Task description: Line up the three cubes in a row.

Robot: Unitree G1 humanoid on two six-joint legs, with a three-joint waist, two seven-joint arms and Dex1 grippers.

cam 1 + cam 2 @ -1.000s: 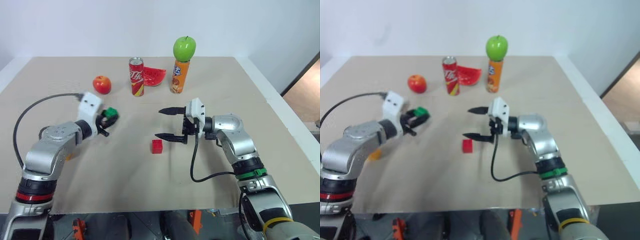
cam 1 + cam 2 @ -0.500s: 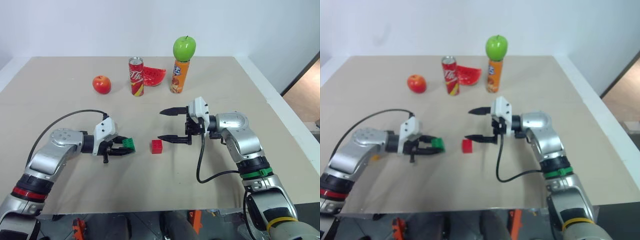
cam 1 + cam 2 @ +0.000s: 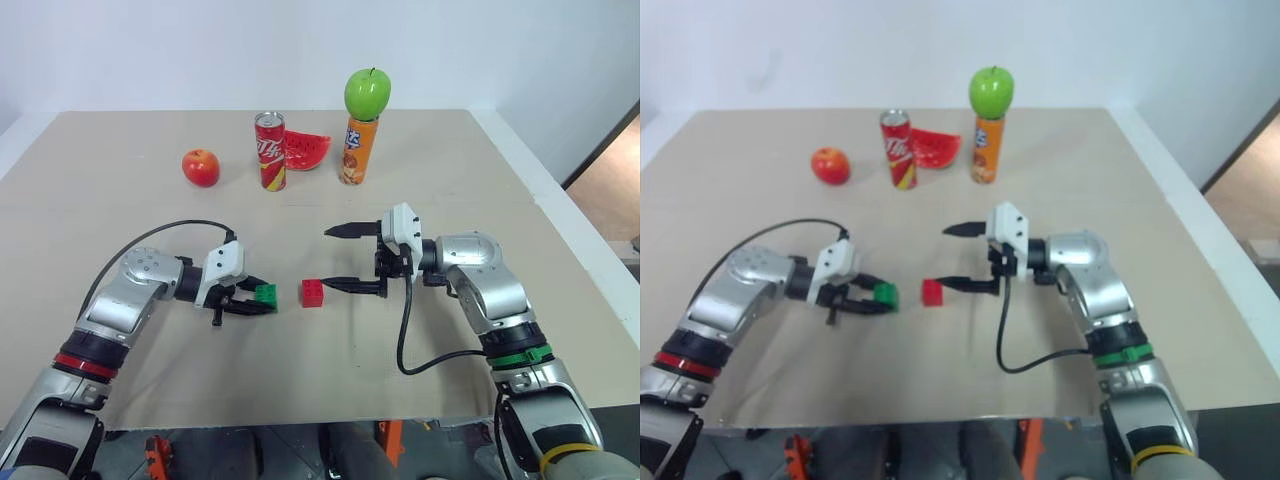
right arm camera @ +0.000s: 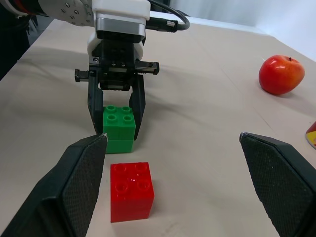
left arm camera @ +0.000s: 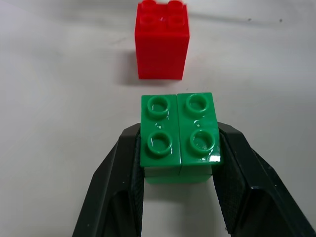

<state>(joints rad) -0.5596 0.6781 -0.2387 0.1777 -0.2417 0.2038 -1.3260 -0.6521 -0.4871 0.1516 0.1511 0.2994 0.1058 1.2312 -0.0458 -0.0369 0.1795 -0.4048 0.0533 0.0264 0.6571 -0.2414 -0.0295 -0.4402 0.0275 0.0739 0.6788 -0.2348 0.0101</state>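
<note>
On my head cameras, my left pincer clamps the green cube low over the desk, just beside the red cube, a narrow gap between them. My right pincer stands wide open and empty on the red cube's other side, one finger tip near that block. My left wrist camera shows what the head view cannot: both black fingers pressed flat against the green cube's sides, studs up, the red cube apart ahead of it. My right wrist camera looks back at the left pincer head-on, green cube behind red. Far back stand a red apple, a soda can, a watermelon slice and a green apple atop an orange bottle.
</note>
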